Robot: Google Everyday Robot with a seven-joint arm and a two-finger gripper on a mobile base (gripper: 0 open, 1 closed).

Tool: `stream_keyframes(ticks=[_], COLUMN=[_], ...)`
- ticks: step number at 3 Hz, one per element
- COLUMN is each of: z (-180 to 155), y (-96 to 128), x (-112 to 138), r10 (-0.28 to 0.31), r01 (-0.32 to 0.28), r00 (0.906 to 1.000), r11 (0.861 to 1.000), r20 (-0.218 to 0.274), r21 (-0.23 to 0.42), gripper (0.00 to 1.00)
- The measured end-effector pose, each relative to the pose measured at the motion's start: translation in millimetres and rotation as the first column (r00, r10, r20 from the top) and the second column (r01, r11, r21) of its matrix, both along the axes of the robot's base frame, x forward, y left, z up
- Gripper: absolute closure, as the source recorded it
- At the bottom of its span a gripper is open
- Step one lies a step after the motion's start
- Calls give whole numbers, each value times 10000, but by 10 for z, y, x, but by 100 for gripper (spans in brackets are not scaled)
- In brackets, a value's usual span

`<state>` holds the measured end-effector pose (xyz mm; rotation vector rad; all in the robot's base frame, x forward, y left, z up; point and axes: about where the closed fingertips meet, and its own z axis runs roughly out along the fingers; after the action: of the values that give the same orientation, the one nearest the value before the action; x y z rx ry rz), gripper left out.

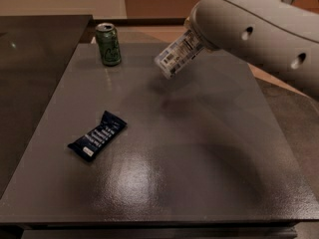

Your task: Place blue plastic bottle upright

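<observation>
Blue plastic bottle [177, 56]: clamped at its upper end in the claw [192, 36], itself mostly tucked under the pale arm [254, 29] that reached in from the upper right. Closed on the bottle, as far as could be seen, with little of the claw showing. Hung clear of the worktop [199, 148], tilted, free end pointing down and to the left. Showed a white label with dark print along the side; could not tell which end was the cap end. Threw a faint shadow [172, 101] on the grey surface just below. Hovered over the far middle of the worktop, well apart from the green drink can [108, 44], upright near the far-left corner. Sat farther again from the dark-blue snack wrapper [97, 142], flat and slanted on the front-left part, touching neither can nor bottle. Bordered on the left by a second dark surface [35, 59]
</observation>
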<state>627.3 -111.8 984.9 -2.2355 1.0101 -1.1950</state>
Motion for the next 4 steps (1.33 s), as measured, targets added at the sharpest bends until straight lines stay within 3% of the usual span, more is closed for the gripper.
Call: stream_keyframes(ticks=[1,2,3,4], z=[62,90,52,43], y=[74,142,163,166], x=[58,107,103,104], r10=[1195,2578,3854,4872], r01=[-1160,-2371,-3183,-3539], r00=[9915,9589,9036,8361], r11=[9911,9576,8962,8303], r20=[521,1190,1870,2522], r21=[-651,-1634,-3090,-4306], gripper=[100,100,100,100])
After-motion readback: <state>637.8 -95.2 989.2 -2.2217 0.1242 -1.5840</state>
